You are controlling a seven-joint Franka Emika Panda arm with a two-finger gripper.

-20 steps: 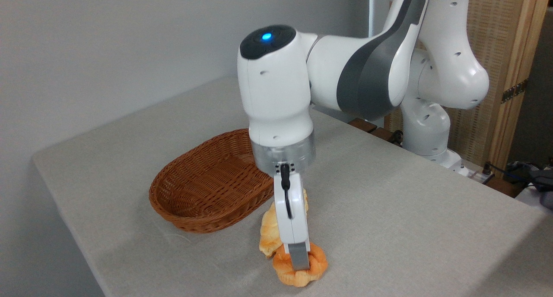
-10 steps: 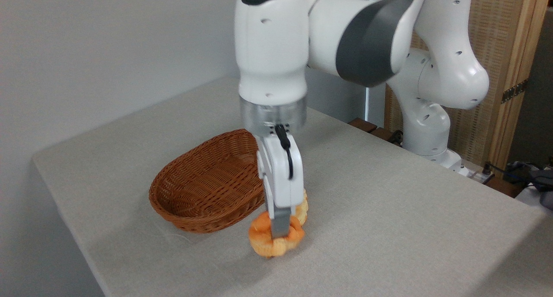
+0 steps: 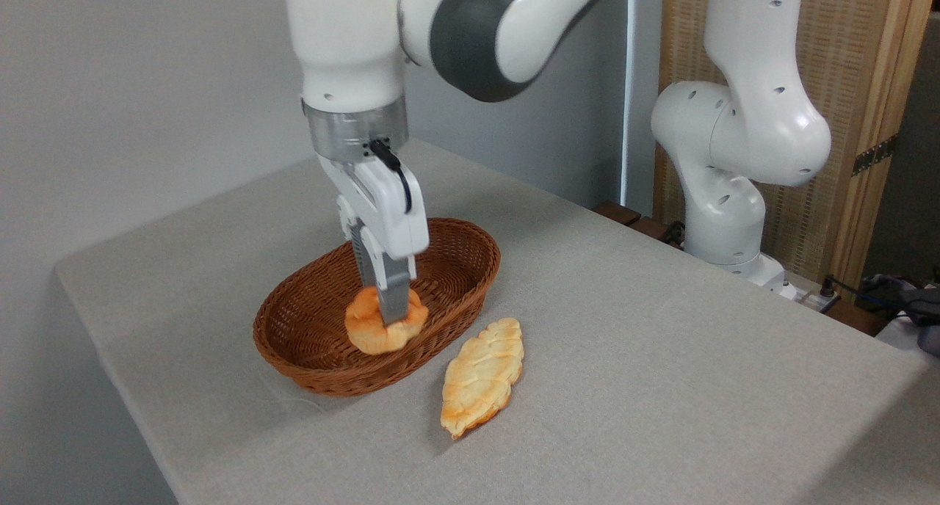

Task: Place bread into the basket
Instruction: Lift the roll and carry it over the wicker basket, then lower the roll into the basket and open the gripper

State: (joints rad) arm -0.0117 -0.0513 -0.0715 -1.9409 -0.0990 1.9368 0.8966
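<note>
The gripper (image 3: 389,310) points straight down with its fingers pinching the bread (image 3: 383,327), a small round orange-brown bun, across its top. One grey finger (image 3: 393,293) shows in front of the bun, pressed into it; the other is hidden behind. The bun hangs inside the basket (image 3: 308,358), within the oval rim; whether it touches the woven floor cannot be told. The basket lies around and below the gripper, its long axis running from lower left to upper right. Just outside the basket's near rim, to the lower right of the gripper, a paler leaf-shaped flat loaf (image 3: 482,375) lies on the grey table (image 3: 661,358). The white arm (image 3: 352,42) rises directly above the gripper.
</note>
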